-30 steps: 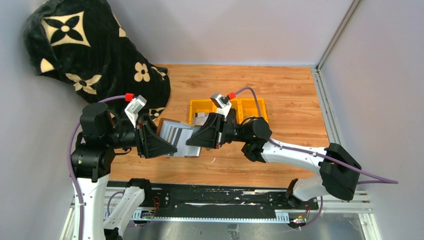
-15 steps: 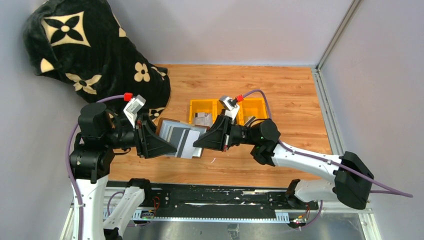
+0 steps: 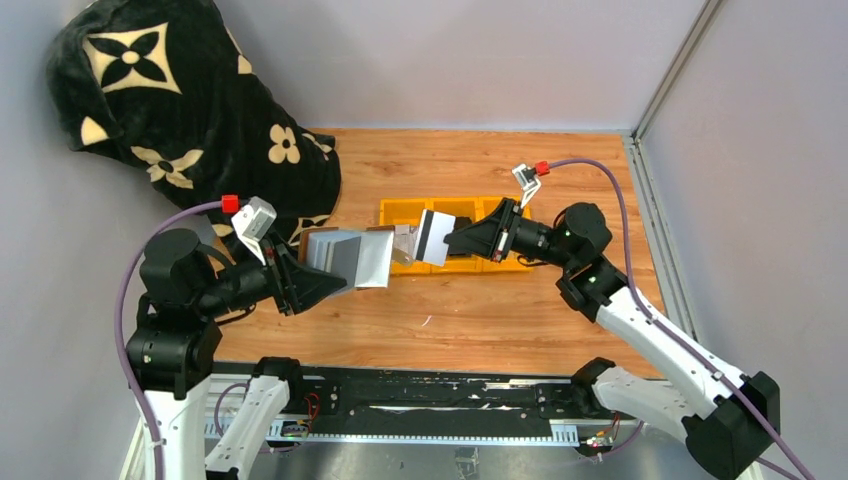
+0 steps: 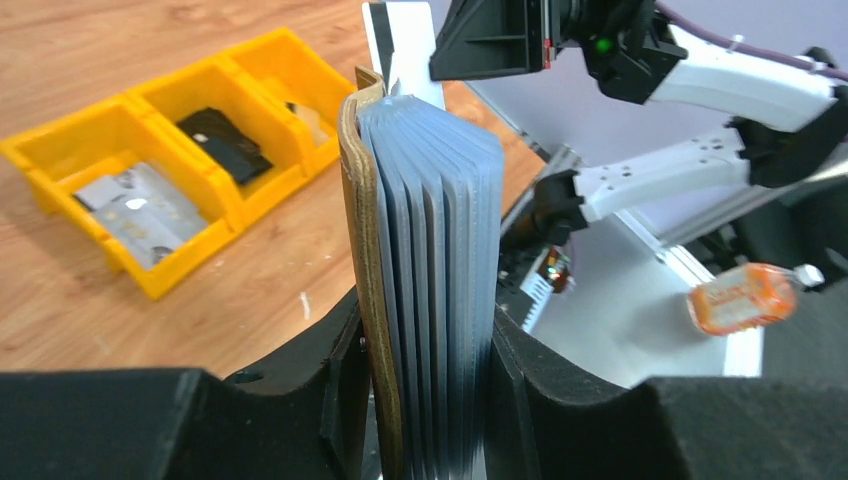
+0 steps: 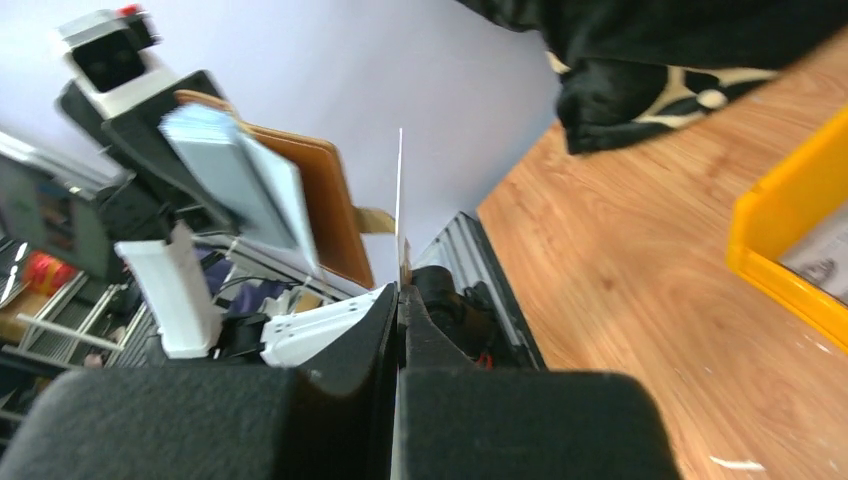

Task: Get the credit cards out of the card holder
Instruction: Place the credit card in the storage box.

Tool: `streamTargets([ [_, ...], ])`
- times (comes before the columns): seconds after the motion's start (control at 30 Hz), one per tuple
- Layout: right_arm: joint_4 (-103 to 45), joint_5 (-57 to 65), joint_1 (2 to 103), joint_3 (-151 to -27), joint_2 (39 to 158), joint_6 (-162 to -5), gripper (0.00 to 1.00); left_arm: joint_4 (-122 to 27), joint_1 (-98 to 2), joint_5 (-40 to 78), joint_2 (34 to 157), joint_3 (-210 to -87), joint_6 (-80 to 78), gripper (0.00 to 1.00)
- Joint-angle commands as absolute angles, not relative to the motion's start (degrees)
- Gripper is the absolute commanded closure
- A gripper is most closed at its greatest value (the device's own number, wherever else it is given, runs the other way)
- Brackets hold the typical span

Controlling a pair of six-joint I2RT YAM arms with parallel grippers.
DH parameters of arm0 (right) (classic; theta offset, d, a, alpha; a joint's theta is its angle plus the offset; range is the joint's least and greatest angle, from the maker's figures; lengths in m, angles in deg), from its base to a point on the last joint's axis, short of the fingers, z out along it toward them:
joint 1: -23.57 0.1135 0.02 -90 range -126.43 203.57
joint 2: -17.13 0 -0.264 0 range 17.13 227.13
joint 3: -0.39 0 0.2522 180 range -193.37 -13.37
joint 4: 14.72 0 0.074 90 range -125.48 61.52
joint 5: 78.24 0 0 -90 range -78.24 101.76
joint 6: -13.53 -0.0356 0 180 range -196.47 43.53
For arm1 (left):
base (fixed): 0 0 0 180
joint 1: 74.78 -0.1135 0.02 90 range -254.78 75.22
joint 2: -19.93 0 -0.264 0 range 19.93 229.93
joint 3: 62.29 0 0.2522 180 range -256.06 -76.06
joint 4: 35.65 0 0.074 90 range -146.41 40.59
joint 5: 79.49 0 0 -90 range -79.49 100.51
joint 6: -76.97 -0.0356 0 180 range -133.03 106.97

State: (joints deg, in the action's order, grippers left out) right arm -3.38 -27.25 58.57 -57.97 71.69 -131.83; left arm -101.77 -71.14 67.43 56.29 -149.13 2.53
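Note:
The card holder [image 3: 350, 258] is a brown leather case with fanned grey sleeves, held in the air left of centre. My left gripper [image 3: 322, 277] is shut on it; the left wrist view shows the holder [image 4: 425, 240] standing upright between the left gripper [image 4: 425, 400] fingers. My right gripper [image 3: 452, 240] is shut on one white credit card [image 3: 432, 237], clear of the holder and hanging over the yellow tray [image 3: 395, 205]. In the right wrist view that card [image 5: 399, 190] shows edge-on in the right gripper [image 5: 400, 300], with the holder [image 5: 320, 205] behind it.
The yellow three-compartment tray [image 4: 60, 160] sits mid-table with a grey card [image 4: 140, 205] in one bin and a small black object [image 4: 225, 145] in another. A black floral blanket [image 3: 170, 90] is heaped at the back left. Grey walls close in both sides.
The right gripper closed on a card, drew it out of the holder and carried it right, over the tray. The left arm shifted slightly left with the holder.

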Motion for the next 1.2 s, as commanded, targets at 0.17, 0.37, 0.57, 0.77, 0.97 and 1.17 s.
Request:
streamTargets([
  [0.17,-5.23,-29.6,56.84,-59.36,82.85,-130.8,1.0,-100.45,-70.74,48.8,55.47,-149.65,-3.42,1.0],
  [0.37,-14.48,-27.56,56.89,-68.06,95.7,-121.92,1.0,-101.12,-70.74,55.26,54.01,-149.89,-3.88,0.95],
  [0.57,-22.28,-21.25,58.23,-78.01,109.98,-116.12,1.0,-101.1,-70.74,61.48,52.88,-148.94,-3.14,0.94],
  [0.77,-31.51,-11.99,60.69,-88.21,120.5,-113.68,1.0,-101.09,-70.74,62.08,52.54,-149.3,-2.6,0.94],
  [0.97,-37.45,-3.29,63.71,-97.43,127.99,-111.6,1.0,-101.16,-70.74,62.72,52.05,-149.01,-2.57,0.95],
  [1.17,-39.27,0.3,65.13,-103.2,134.35,-112.07,1.0,-101.09,-70.74,63.67,51.79,-149.55,-2.33,0.95],
])
